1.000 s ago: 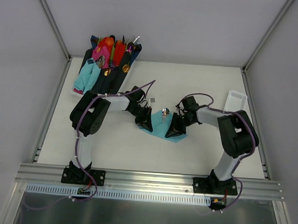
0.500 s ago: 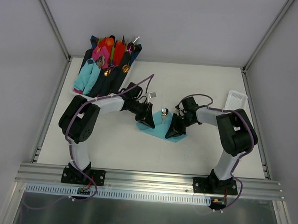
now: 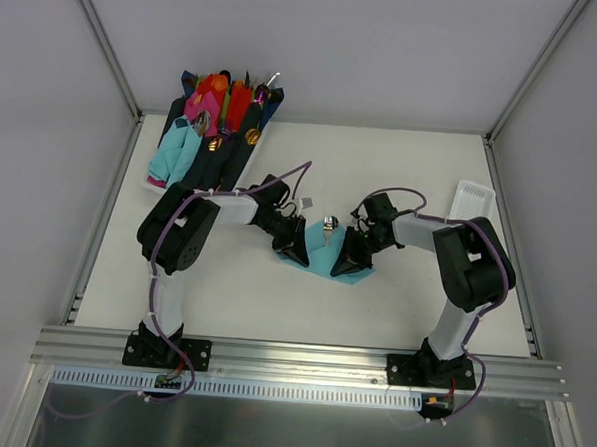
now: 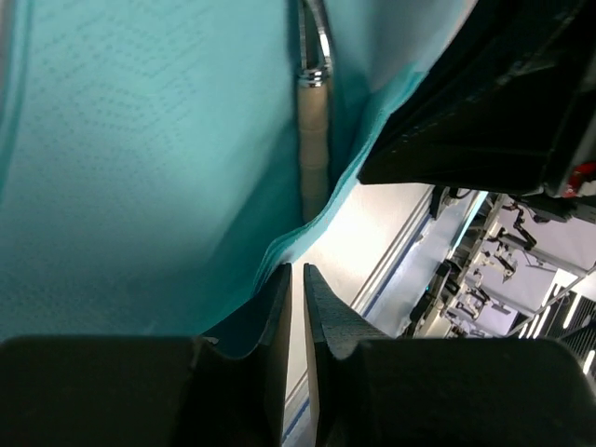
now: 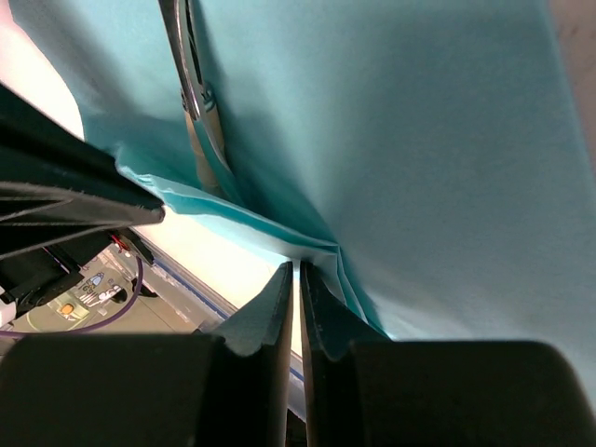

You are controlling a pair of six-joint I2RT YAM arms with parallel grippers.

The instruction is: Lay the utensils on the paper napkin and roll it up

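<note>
Together, left gripper (image 4: 297, 268) and right gripper (image 5: 296, 264) press against paper napkin (image 4: 140, 140).

**No words to read**

No words, numbers or signs can be read in any view. The napkin (image 4: 140, 140) shows only tiny pressed dots, no letters. In the top view, a small white tag (image 3: 305, 200) sits just above the napkin, but it is too small to read.
</note>
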